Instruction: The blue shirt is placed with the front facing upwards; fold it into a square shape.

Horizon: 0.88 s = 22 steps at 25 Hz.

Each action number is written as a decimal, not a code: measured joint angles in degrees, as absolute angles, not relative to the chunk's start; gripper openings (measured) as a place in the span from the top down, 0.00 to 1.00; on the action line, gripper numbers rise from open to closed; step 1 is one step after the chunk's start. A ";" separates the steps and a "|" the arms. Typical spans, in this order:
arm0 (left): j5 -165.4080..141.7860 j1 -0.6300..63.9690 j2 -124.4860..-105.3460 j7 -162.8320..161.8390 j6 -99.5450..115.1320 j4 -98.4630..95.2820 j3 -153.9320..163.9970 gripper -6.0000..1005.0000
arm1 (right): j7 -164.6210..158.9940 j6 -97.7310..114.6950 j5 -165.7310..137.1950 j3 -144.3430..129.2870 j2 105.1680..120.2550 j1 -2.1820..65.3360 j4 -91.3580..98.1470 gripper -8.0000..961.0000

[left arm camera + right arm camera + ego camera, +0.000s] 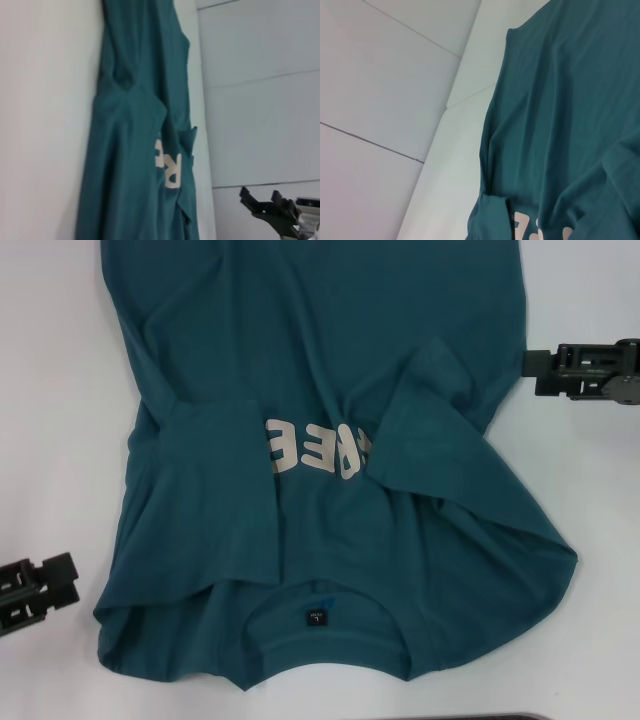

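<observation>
Head view shows one blue shirt (330, 370) spread on the white table (50, 390), collar end nearest the robot, with the small label (315, 617) showing inside the round collar. Both sleeves are folded in over the chest: the left sleeve (215, 470) lies flat beside the pale lettering (318, 448), and the right sleeve (435, 430) covers part of it at a slant.

The left gripper (60, 585) is raised at the table's left edge, well apart from the cloth, holding nothing. The right gripper (535, 370) hangs just beside the shirt's right edge, also holding nothing. How far either pair of fingers is parted I cannot tell from these views.

Risks, as I judge them: the right sleeve lies crooked and bunched, so a fold made over it would likely trap wrinkles and leave a lopsided shape instead of a square. The shoulder near the collar on the right side is puckered, and a pinch there may catch only one layer, letting the lower one drag behind. The far hem runs out of the head view, so a grasp there may be poorly aimed. If the two grippers lift unevenly, the folded sleeves could slide back open.

Count: one shirt, two folded sleeves, one label, two grippers, one table.
</observation>
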<state>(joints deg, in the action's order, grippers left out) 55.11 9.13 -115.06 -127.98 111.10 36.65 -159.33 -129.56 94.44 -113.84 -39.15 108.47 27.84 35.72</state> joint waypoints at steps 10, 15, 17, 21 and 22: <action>50.13 8.85 -115.07 -131.72 109.34 37.17 -159.94 0.42 | -130.65 92.76 -116.73 -38.85 108.40 28.60 35.70 0.16; 48.83 8.69 -115.15 -134.23 108.88 37.18 -159.97 0.42 | -130.74 91.78 -116.73 -38.52 108.14 29.07 35.68 0.16; 47.71 8.64 -115.32 -135.28 108.45 37.17 -159.96 0.42 | -130.75 91.42 -116.72 -38.47 108.07 29.20 35.68 0.16; 47.18 8.44 -115.61 -137.00 107.85 37.16 -159.95 0.42 | -130.77 91.17 -116.72 -38.42 108.04 29.39 35.68 0.16; 47.18 8.40 -115.65 -137.44 107.71 37.15 -159.88 0.42 | -130.78 91.15 -116.71 -38.42 108.01 29.44 35.68 0.16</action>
